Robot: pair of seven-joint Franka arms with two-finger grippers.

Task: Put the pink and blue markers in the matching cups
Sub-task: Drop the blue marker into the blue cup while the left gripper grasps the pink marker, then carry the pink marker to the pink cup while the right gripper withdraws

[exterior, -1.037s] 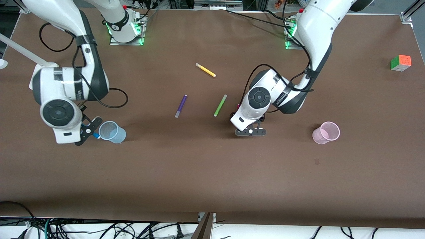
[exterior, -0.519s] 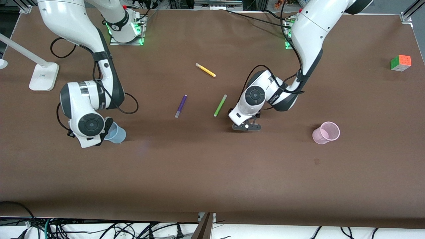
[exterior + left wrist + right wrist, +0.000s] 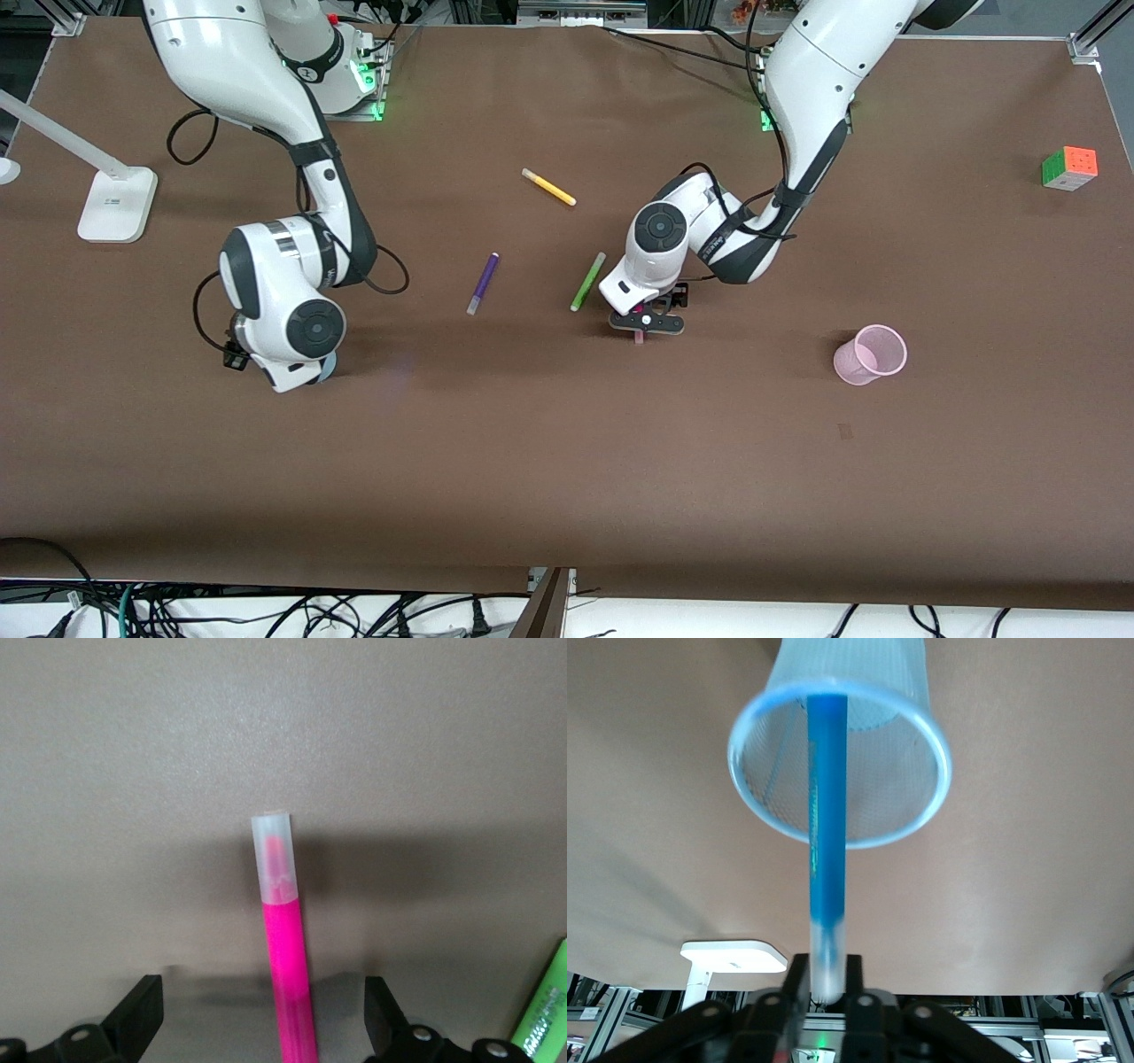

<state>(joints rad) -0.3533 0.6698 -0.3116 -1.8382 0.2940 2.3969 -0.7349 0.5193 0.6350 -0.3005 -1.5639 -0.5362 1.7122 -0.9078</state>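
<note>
Two grippers are working: from the front you see the left gripper (image 3: 646,322) low over the pink marker (image 3: 639,338), well apart from the pink cup (image 3: 869,354). Your left wrist view shows its jaws spread wide astride it, ready to close. Your right wrist view shows the right gripper (image 3: 824,988) pinching the blue marker (image 3: 824,815), tip inside the blue cup (image 3: 921,788), for dropping.

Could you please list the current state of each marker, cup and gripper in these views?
blue marker: upright, lower end inside the blue cup.
blue cup: upright under the right arm.
right gripper: fingers at the blue marker's pale end.
pink marker: lying flat, capped.
left gripper: open, straddling the pink marker.
pink cup: standing, empty.
green marker: lying flat.
purple marker: lying flat.
yellow marker: lying flat.
</note>
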